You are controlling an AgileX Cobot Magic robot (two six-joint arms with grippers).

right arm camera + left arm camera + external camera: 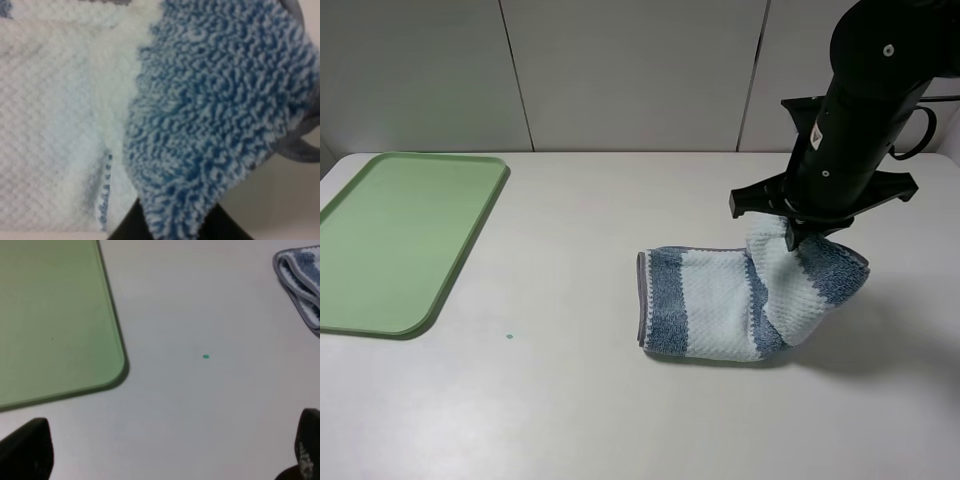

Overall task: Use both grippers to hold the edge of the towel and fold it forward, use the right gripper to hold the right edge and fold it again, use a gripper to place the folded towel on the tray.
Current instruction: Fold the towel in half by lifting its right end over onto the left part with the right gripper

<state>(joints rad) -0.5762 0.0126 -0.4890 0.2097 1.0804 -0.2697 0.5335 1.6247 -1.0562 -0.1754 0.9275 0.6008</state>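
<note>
Lying right of centre on the white tabletop (570,400), the towel (710,300) shows wide pale-blue and dark blue-grey waffle stripes with thin grey edging. It is folded, with its right end raised and curled over. The right pincer (788,228) is clenched on that raised edge. The light-green tray (410,235) sits well apart at the left. The left pincer (165,455) hangs released above the tabletop near the tray's corner.
</note>
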